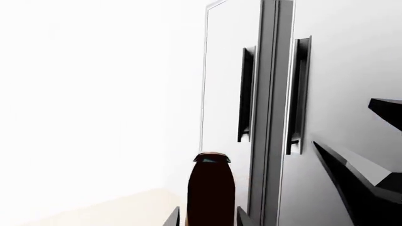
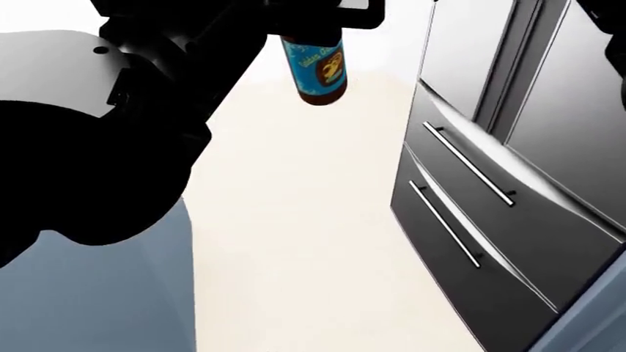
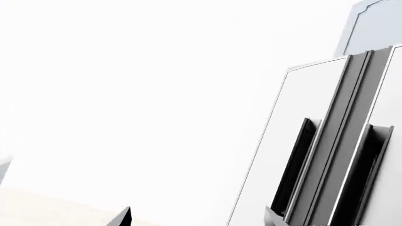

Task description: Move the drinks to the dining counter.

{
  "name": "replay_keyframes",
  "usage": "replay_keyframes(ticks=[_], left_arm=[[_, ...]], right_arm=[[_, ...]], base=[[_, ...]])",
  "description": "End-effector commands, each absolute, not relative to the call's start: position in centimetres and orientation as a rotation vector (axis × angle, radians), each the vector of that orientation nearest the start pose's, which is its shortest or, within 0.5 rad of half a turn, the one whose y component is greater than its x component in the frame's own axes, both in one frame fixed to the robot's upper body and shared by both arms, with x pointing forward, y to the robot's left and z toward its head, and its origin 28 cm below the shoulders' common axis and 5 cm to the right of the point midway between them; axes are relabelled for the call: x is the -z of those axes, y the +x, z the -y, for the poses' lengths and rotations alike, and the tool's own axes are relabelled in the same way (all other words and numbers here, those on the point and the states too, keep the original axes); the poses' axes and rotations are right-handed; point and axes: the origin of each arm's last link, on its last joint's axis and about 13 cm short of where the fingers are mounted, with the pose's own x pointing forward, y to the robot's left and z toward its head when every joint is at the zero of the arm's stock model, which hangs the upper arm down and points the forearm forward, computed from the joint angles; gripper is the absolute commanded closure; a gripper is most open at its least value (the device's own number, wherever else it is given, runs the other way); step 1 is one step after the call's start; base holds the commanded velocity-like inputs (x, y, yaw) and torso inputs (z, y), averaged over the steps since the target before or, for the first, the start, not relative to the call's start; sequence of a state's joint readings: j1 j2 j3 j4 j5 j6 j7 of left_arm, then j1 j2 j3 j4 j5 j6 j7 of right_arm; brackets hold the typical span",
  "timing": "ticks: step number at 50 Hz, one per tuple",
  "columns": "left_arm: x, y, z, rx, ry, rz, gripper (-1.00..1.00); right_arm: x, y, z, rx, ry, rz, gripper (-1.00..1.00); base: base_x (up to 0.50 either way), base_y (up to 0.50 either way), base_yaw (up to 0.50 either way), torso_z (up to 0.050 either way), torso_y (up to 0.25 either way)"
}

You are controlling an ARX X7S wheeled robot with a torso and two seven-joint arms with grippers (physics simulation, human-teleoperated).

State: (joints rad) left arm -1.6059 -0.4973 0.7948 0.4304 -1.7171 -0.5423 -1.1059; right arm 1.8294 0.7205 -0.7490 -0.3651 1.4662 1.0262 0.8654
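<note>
My left gripper (image 1: 207, 215) is shut on the brown glass bottle (image 1: 211, 186); its two dark fingers press the bottle's sides. In the head view the gripper (image 2: 311, 16) holds the bottle (image 2: 318, 70), with its blue label showing, high in the air over the cream floor. My right gripper (image 3: 199, 217) is open and empty, its fingertips wide apart. Only a dark bit of the right arm (image 2: 605, 13) shows in the head view's top right corner. The purple can and the juice carton are out of view. A pale flat surface (image 2: 44, 70) with a blue-grey face (image 2: 98, 301) lies at the left, mostly hidden behind my left arm.
A steel fridge (image 2: 489, 191) with two drawers and long bar handles stands at the right; its upper doors (image 1: 276, 94) show in part of both wrist views. Cream floor (image 2: 293, 242) runs between the fridge and the blue-grey face. A dark angular part (image 1: 361, 183) shows beside the fridge.
</note>
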Motion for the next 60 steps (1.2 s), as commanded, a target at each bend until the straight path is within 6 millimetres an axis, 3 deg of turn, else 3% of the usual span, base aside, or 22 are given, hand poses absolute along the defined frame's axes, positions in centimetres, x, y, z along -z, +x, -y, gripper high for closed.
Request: replay_keyframes(ticks=[1, 33, 39, 40, 43, 46, 60], left_arm=[[-37.57, 21.24, -13.87, 0.393, -0.111, 0.271, 1.0], [-37.83, 21.17, -13.97, 0.39, -0.117, 0.276, 1.0], [-37.83, 21.19, -14.0, 0.391, -0.117, 0.278, 1.0], [-37.81, 21.21, -14.0, 0.391, -0.117, 0.277, 1.0], [-37.76, 21.21, -13.98, 0.392, -0.116, 0.276, 1.0], [-37.77, 21.17, -13.98, 0.393, -0.117, 0.277, 1.0], [-37.75, 21.14, -13.95, 0.395, -0.115, 0.274, 1.0]], right_arm=[[-41.07, 22.29, 10.69, -0.071, -0.385, 0.405, -1.0], [-40.94, 22.39, 10.68, -0.054, -0.412, 0.388, -1.0], [-40.85, 22.52, 10.77, -0.039, -0.354, 0.393, -1.0], [-40.72, 22.59, 10.72, -0.047, -0.403, 0.363, -1.0], [-40.81, 22.57, 10.91, -0.025, -0.286, 0.375, -1.0], [-40.74, 22.6, 10.91, -0.008, -0.404, 0.362, -1.0], [-40.99, 22.5, 10.84, -0.012, -0.418, 0.375, -1.0]], base=[[0.0, 0.0, 0.5, 0.0, 0.01], [0.0, 0.0, 0.5, 0.0, 0.0], [0.0, 0.0, 0.5, 0.0, 0.0], [-0.35, 0.02, 0.0, 0.0, 0.0], [0.0, 0.0, 0.0, 0.003, 0.0], [-0.17, 0.01, 0.0, 0.0, 0.003], [-0.5, 0.03, 0.0, 0.0, 0.0]])
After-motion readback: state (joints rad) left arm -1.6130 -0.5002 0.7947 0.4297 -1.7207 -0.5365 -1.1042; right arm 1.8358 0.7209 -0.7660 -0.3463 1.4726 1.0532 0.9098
